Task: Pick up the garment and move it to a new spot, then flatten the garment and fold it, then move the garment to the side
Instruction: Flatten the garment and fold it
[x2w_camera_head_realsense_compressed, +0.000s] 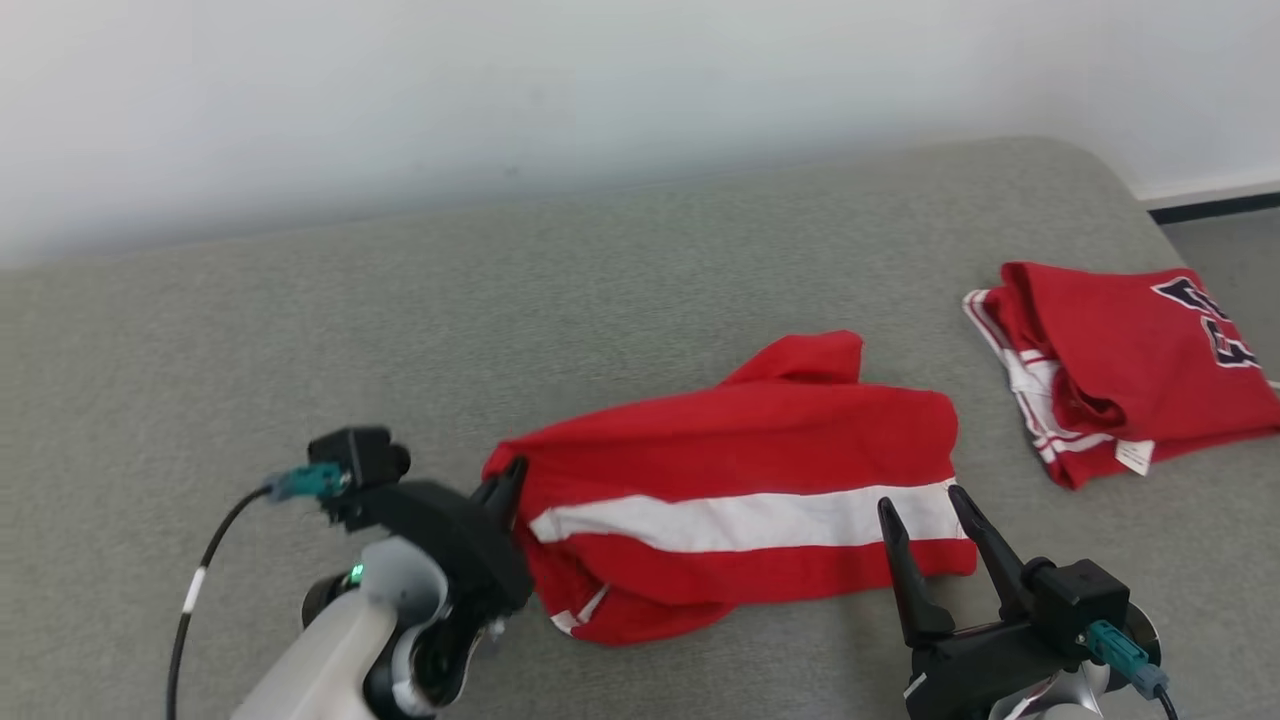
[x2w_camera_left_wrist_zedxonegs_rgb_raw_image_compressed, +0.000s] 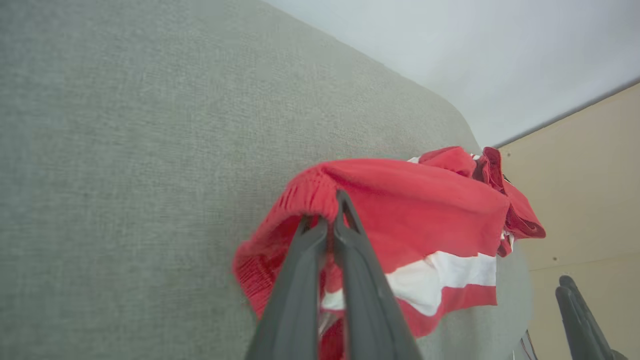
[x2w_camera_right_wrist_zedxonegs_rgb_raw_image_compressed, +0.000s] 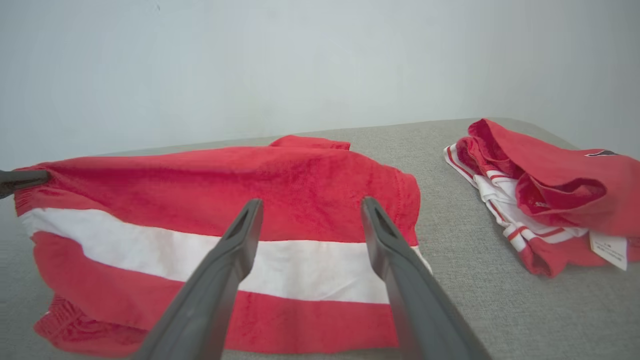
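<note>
Two red pieces lie on the grey padded surface (x2w_camera_head_realsense_compressed: 500, 300), and the one in play is the red garment (x2w_camera_head_realsense_compressed: 740, 450) with the broad white stripe (x2w_camera_head_realsense_compressed: 740, 520). It sits just beside the folded red jersey (x2w_camera_head_realsense_compressed: 1120, 370), apart from it, with a strip of bare grey between them. Its long axis runs straight away from the jersey, and the white stripe follows that same line end to end. A small red flap pokes out of its long edge on the wall side.

Left gripper (x2w_camera_head_realsense_compressed: 512, 472) is at the end farthest from the jersey. The fingers are pinched together on the ribbed red edge there, and the left wrist view has the cloth bunched right around the tips (x2w_camera_left_wrist_zedxonegs_rgb_raw_image_compressed: 331, 212). That end looks drawn up a little; I can't tell whether it is clear of the surface.

Right gripper (x2w_camera_head_realsense_compressed: 923, 503) is at the end nearest the jersey, fingers spread wide with nothing between them. The tips are over the stripe's end (x2w_camera_right_wrist_zedxonegs_rgb_raw_image_compressed: 311, 202); whether they touch the cloth I can't tell.
</note>
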